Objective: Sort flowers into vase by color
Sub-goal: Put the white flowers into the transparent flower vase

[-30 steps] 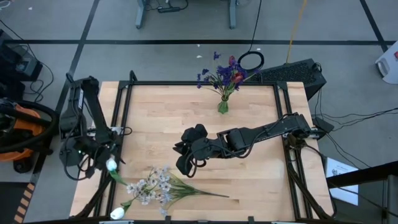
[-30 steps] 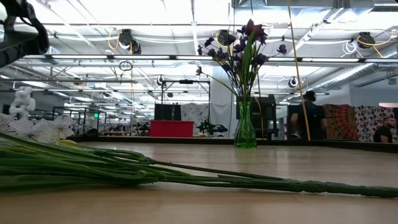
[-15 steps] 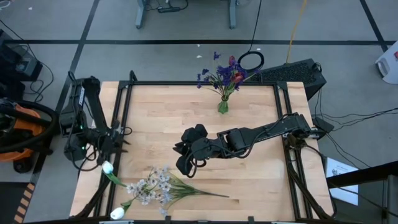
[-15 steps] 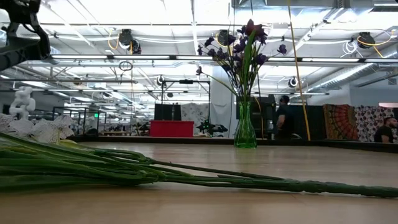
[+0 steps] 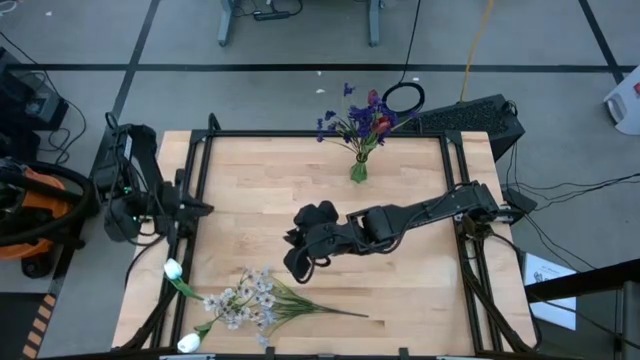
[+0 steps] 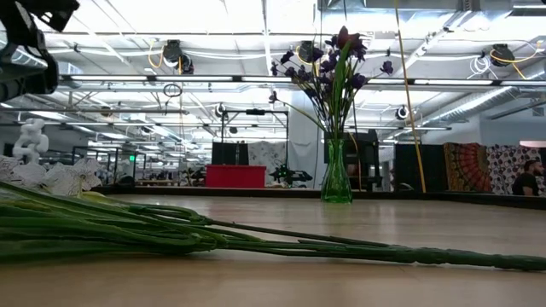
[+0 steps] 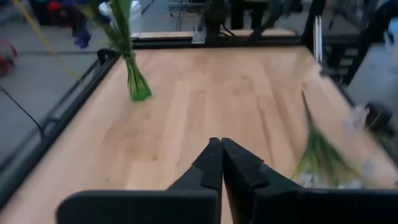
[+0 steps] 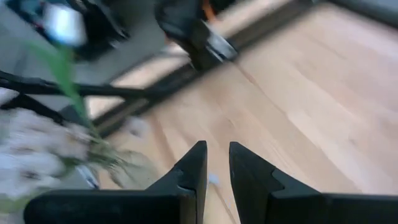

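Observation:
A green glass vase (image 5: pixel 358 172) stands at the table's far edge and holds purple-blue sprays and a dark red bud (image 6: pixel 341 38). White blossom sprays (image 5: pixel 250 295) lie on their sides near the front left corner, stems (image 6: pixel 256 239) pointing right. A white bud (image 5: pixel 172 268) lies at their left. My left gripper (image 7: pixel 221 163) is shut and empty, above the table's left edge (image 5: pixel 197 208), far of the bud. My right gripper (image 8: pixel 217 152) hovers over the table's middle (image 5: pixel 292 262), with only a narrow gap between its fingers and nothing in it.
Black frame rails (image 5: pixel 300 134) run around the wooden tabletop. A second white bud (image 5: pixel 188 343) lies at the front left corner. Bare wood (image 5: pixel 420 290) lies between the vase and the lying sprays and to the right. People stand in the room far behind the table (image 6: pixel 529 179).
My left gripper has drawn away from the white bud toward the table's far edge, rising a little and rolling, and its fingers have come together. The bud and the sprays stay lying on the table. My right arm has kept still.

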`<state>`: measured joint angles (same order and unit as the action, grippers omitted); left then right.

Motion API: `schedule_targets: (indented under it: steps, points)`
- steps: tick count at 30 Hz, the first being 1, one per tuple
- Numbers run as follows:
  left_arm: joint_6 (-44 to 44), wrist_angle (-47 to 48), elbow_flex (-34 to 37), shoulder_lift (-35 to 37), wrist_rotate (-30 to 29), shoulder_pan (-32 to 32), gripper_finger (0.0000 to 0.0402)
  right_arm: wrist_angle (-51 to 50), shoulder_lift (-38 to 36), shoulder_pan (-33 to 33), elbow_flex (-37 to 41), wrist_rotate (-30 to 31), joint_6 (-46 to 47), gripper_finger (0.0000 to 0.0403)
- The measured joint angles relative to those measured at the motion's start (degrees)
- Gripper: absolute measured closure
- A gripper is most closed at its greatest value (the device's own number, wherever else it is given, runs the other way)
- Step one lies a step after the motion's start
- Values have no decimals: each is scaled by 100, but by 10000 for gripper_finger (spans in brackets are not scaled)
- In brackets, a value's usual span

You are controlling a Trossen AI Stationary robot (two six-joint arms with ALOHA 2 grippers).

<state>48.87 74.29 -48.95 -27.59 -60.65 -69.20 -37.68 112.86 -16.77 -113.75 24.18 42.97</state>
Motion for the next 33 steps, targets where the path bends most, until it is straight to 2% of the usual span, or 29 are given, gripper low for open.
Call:
schedule_targets:
  steps: [4, 8, 11, 16, 20, 27, 33]
  points:
    - [418, -60, 0, 26, 3, 21, 397, -1359, 27, 28, 2, -48, 714, 345]
    - [482, -227, 0, 26, 14, 21, 399, -2803, 61, 26, 2, -303, 1215, 355]
    - [482, -209, 0, 24, 14, 21, 400, -3154, 116, -25, 181, -422, 1250, 360]
    - [482, -184, 0, 21, -146, 21, 400, -2185, 125, -138, 922, -660, 762, 359]
    - [484, -185, 0, 21, -244, 21, 401, -1268, 125, -227, 1487, -948, 415, 339]
    - [479, -155, 2, 21, -259, 21, 401, -180, 125, -461, 2140, -935, -70, 262]
    - [477, -28, 4, 21, -261, 21, 401, 571, 215, -686, 2253, -936, -542, 198]
